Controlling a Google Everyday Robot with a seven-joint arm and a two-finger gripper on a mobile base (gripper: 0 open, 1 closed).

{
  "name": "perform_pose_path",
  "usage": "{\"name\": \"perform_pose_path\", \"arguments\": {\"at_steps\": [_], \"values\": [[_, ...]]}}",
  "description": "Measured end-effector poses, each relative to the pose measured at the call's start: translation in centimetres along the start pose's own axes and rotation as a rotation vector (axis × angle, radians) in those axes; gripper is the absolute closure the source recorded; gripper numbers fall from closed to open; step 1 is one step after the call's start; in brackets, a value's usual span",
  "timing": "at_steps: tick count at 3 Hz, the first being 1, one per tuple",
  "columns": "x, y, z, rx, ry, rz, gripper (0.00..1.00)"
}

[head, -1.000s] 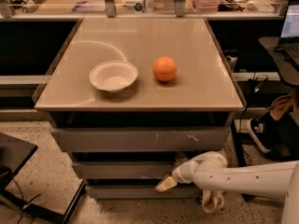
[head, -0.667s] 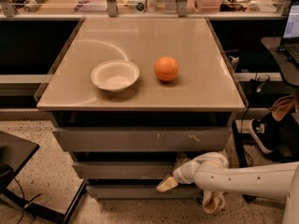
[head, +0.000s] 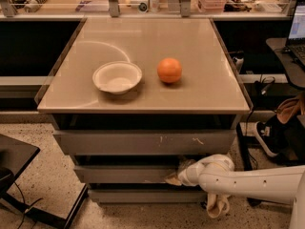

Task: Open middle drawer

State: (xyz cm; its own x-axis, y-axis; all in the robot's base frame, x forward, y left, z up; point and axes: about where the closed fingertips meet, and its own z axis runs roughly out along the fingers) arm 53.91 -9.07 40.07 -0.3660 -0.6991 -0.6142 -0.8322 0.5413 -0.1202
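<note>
The middle drawer (head: 124, 173) is a wide, shallow grey front, second of three stacked under the tan table top. It stands slightly out, with a dark gap above it. My gripper (head: 174, 178) comes in from the right on a white arm (head: 252, 181) and sits at the drawer's right part, at its top edge. The top drawer (head: 143, 142), taller with white scuff marks, is above it. The lowest front (head: 143, 195) is below.
A white bowl (head: 117, 77) and an orange (head: 169, 70) sit on the table top (head: 200, 51). A dark stand (head: 14, 161) is on the floor at the left. A chair, shoe and cables are at the right (head: 271, 132). Cluttered shelf behind.
The camera view has shifted slightly, the scene sliding a little to the right. The gripper stays at the right part of the middle drawer.
</note>
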Motion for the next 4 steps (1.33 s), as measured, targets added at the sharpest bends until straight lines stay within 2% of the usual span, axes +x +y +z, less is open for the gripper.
{"name": "perform_pose_path", "arguments": {"at_steps": [2,3,4], "values": [[-0.3,-0.4,-0.8,0.001,0.0,0.0,0.88],[-0.6,-0.6,-1.4,0.001,0.0,0.0,1.0],[-0.2,-0.5,-1.8,0.006,0.002,0.004,1.0]]}}
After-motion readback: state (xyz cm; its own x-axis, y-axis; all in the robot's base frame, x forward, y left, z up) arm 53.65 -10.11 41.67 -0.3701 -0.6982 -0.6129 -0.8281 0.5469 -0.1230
